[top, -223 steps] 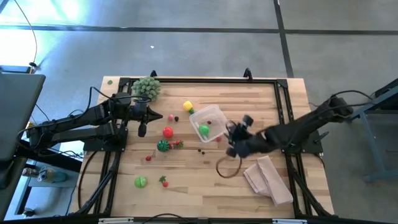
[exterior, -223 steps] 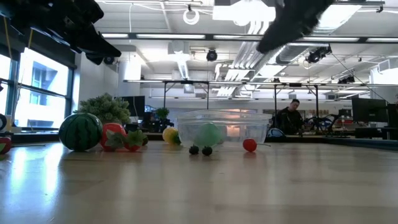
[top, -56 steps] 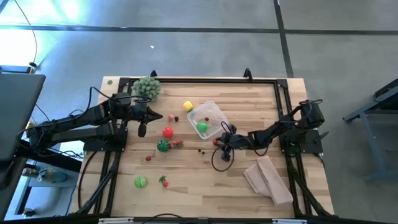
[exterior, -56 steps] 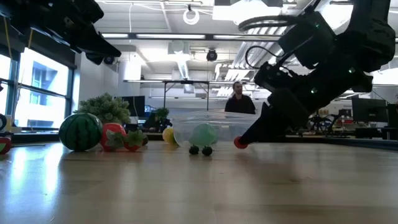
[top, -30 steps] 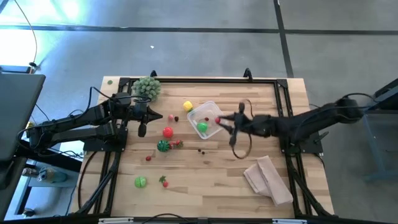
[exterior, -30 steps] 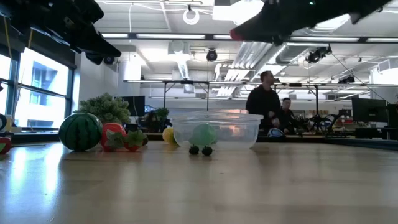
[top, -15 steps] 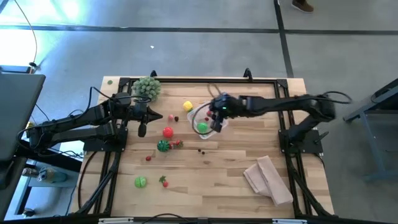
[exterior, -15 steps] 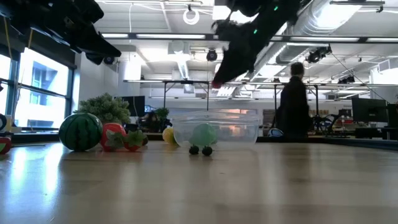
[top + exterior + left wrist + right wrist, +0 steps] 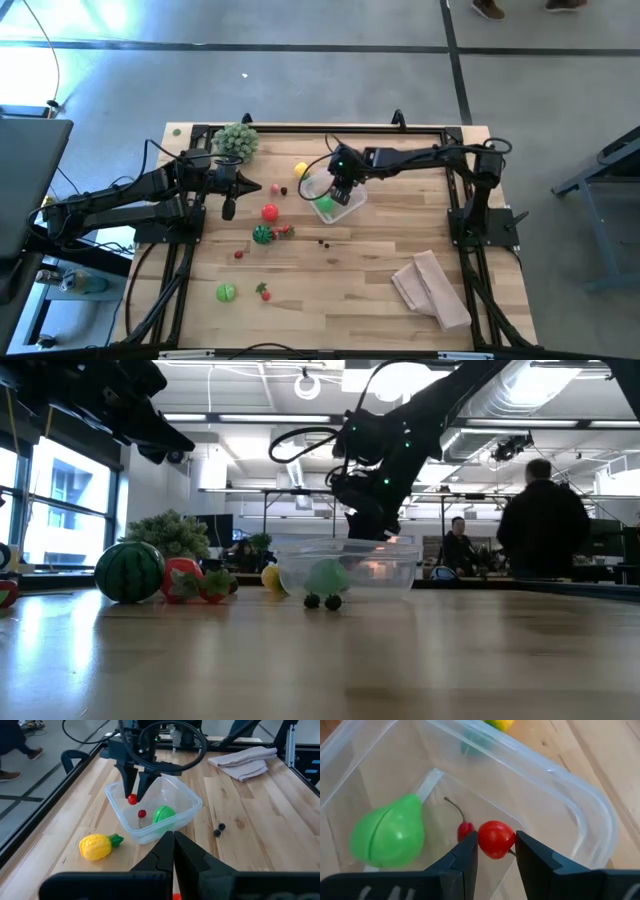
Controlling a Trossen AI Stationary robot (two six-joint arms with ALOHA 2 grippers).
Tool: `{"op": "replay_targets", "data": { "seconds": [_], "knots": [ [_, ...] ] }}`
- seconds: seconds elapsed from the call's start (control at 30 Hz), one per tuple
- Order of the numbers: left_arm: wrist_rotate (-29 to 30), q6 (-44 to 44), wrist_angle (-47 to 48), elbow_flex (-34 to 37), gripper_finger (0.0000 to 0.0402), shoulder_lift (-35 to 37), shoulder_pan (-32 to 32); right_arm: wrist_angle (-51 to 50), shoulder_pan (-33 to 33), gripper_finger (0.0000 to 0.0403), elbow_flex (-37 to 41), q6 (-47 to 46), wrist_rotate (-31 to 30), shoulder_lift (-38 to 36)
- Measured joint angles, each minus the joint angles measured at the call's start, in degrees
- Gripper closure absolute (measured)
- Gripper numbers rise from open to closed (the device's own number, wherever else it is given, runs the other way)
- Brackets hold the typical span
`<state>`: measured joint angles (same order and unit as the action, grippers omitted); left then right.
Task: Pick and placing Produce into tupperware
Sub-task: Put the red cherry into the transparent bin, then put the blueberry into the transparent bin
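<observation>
**Right gripper holds a red cherry over the open tupperware**

High view: the right gripper [image 9: 343, 190] reaches in from the right and hangs over the tupperware [image 9: 349, 204], which sits near the middle of the table [image 9: 400, 300]. A green pear [image 9: 326, 208] shows inside the container. The left gripper [image 9: 229, 208] waits at the left side of the table, beside a red tomato [image 9: 269, 212]. A yellow pineapple [image 9: 302, 171] lies just beyond the container on its far left.

Low view: the right gripper [image 9: 378, 532] points down into the mouth of the tupperware [image 9: 400, 570], its tips at rim height. Two dark berries [image 9: 322, 601] lie on the table just in front of the container.

Left wrist view: the left gripper [image 9: 173, 840] has its fingers pressed together with nothing between them. Ahead of it, the right gripper [image 9: 133, 795] pinches a small red cherry [image 9: 132, 799] above the container's inside. A second cherry [image 9: 142, 813] and the pear lie on its floor.

Right wrist view: the right gripper's fingers [image 9: 465, 856] are partly closed, clamping the cherry [image 9: 495, 839] on both sides, above the container floor, beside the pear [image 9: 390, 832].
</observation>
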<state>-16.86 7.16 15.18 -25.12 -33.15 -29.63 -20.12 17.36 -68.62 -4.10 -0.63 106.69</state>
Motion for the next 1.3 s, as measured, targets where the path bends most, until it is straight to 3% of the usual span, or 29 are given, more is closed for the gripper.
{"op": "replay_targets", "data": {
  "seconds": [1.03, 1.3],
  "knots": [
    [-0.02, -0.02, 0.00, 0.00, 0.0401, 0.00, 0.00, 1.95, 0.36, 0.0262, 0.00, 1.07, 0.52, 0.00],
    [-0.01, -0.02, 0.00, 0.00, 0.0401, 0.00, 0.00, 0.71, 0.22, 0.0263, 0.00, 3.06, 3.48, -2.82]
  ]
}}
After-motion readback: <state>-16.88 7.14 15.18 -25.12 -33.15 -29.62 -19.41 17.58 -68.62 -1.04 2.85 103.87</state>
